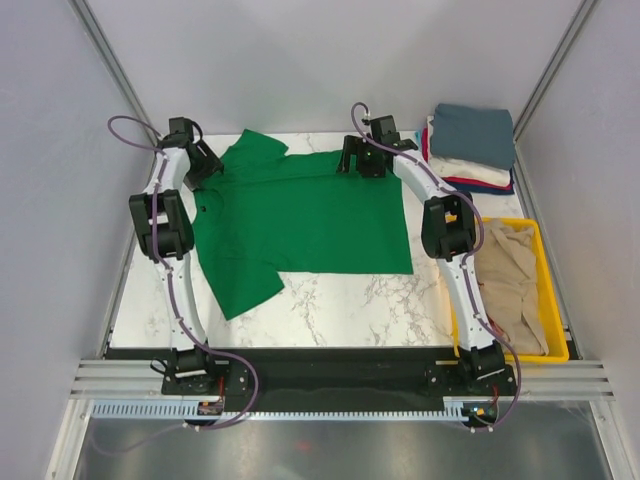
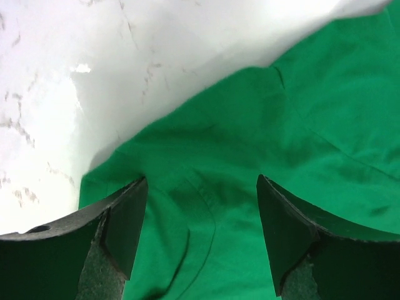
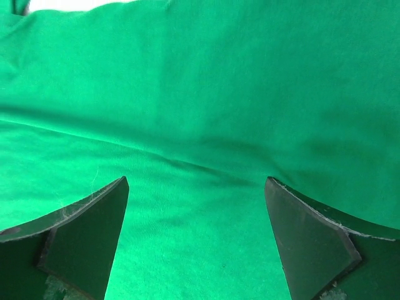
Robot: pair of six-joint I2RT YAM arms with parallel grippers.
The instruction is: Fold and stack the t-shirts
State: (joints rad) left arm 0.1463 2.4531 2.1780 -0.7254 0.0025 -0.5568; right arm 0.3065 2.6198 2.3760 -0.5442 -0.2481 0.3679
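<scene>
Green t-shirt (image 1: 310, 215) lies spread flat mid-surface (image 1: 350, 303), its fold seemingly not yet begun. Left gripper (image 1: 203, 163) over the far-left shoulder and right gripper (image 1: 363, 158) over the far edge both gape wide, holding nothing. Next, probably: pinch that far edge and draw it nearward. Bare marble lies near; the yellow bin (image 1: 555, 290) and folded stack (image 1: 472, 145) crowd the right.

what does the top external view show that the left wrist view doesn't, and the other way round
Only top external: the whole green t-shirt spread flat, the stack of folded t-shirts at the far right corner, the yellow bin with a beige t-shirt in it, and the right gripper at the shirt's far edge.
Only left wrist: a close look at a stitched seam in the cloth between the open fingers.
Both: the green shirt, the marble table and the left gripper.
</scene>
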